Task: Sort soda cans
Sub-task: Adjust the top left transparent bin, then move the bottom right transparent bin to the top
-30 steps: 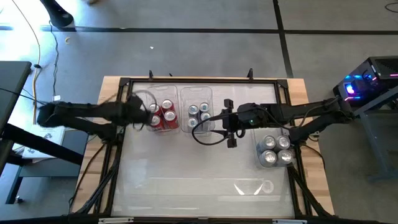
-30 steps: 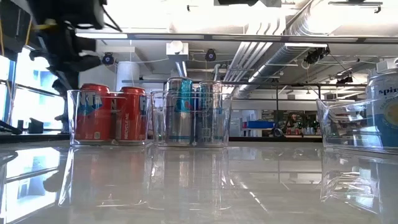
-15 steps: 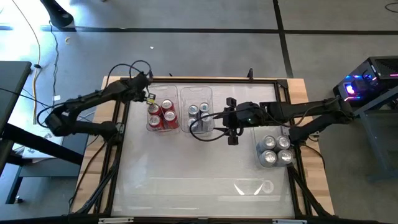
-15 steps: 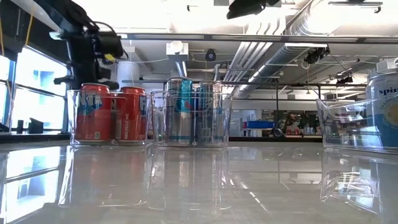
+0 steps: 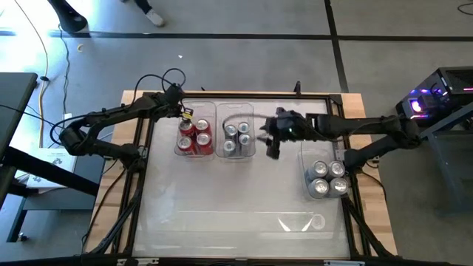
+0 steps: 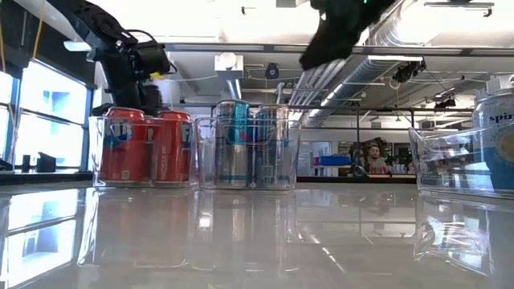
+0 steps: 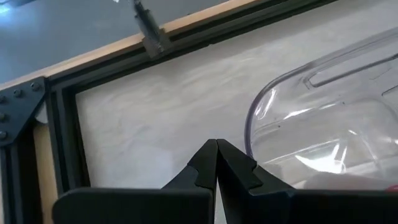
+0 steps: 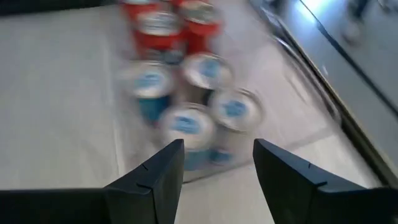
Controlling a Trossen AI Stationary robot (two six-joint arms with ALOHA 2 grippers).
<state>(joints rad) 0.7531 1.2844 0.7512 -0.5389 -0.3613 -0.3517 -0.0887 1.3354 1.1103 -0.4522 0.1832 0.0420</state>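
Note:
Several red soda cans stand in a clear bin at the far left. Several silver and blue soda cans fill the clear bin beside it. More silver soda cans stand in a bin at the right edge. My left gripper is shut and empty. It hangs over the far end of the red cans' bin, beside the bin's rounded corner. My right gripper is open and empty. It hangs just right of the middle bin and points at the silver and blue cans.
Only reflections show near the table's front edge. A black frame runs around the tabletop. The middle and near left of the table are bare. A person shows in the room behind.
My left gripper has swung from beside the red cans' bin toward the table's far edge and a little right, ending over that bin's far end, still shut. My right gripper has moved toward the far edge and down, closer to the middle bin, and has rolled at the wrist.

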